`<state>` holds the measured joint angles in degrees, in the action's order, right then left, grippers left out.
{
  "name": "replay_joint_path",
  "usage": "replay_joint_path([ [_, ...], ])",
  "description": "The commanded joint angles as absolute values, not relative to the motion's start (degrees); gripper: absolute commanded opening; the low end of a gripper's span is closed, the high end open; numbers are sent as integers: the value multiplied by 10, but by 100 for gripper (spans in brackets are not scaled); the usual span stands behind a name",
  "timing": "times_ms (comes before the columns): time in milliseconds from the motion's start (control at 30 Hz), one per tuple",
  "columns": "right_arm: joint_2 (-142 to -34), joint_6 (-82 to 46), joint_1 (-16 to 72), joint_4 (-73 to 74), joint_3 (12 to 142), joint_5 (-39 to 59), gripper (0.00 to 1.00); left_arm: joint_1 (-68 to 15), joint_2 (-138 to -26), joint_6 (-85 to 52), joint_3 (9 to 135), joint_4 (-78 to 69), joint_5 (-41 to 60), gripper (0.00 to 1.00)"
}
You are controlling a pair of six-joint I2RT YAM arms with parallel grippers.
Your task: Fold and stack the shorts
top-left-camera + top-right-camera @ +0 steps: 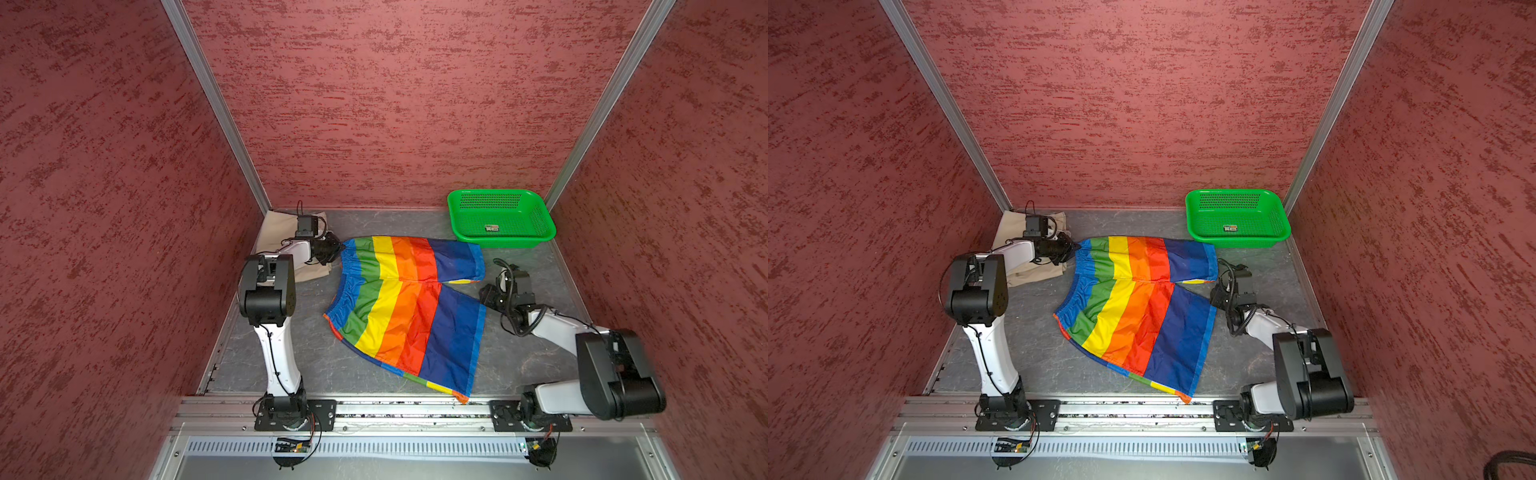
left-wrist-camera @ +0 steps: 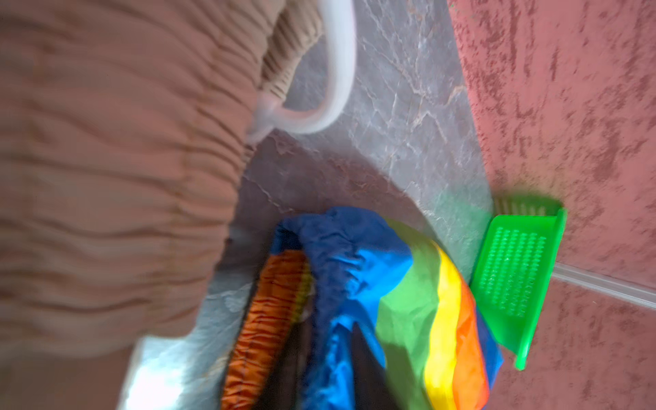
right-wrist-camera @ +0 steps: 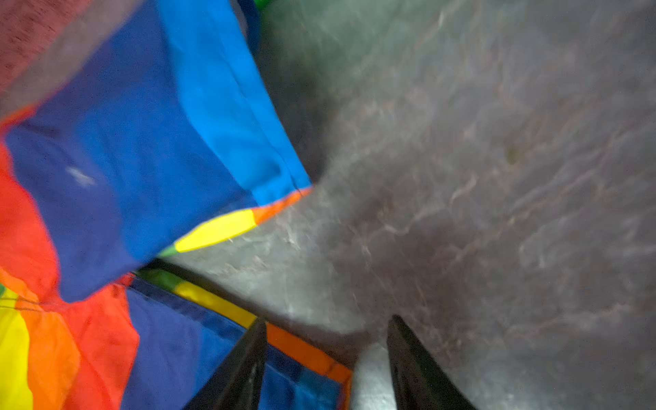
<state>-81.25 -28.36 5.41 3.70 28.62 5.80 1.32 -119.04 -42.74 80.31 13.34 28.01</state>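
While my right gripper [image 3: 328, 321] hangs just beside the leg hems of the rainbow-striped shorts [image 1: 409, 303], its fingers [image 3: 248, 362] stand well apart, clamping nothing; my left gripper [image 1: 338, 246] sits at the far corner of their waistband, and whether it pinches the cloth I cannot tell; these shorts lie spread mid-table [image 1: 291, 353]; the beige shorts [image 1: 276, 228] lie in the far left corner beneath my left arm; a green basket [image 1: 490, 203] stands far right.
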Motion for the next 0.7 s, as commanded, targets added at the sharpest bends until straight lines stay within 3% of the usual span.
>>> replay_joint_path([
  [0,-795,-314,52,66,294,65,62,12,-1178,-428,800,130,286,57],
  [200,-783,-287,52,37,366,64,65,-3,-1130,-411,802,158,258,69],
  [500,-906,-273,105,37,489,37,70,-108,-1129,-362,864,221,173,94],
  [600,-955,-266,125,29,521,49,63,-136,-1158,-360,906,233,173,92],
  [667,-994,-271,136,17,545,66,55,-154,-1187,-363,935,239,186,85],
])
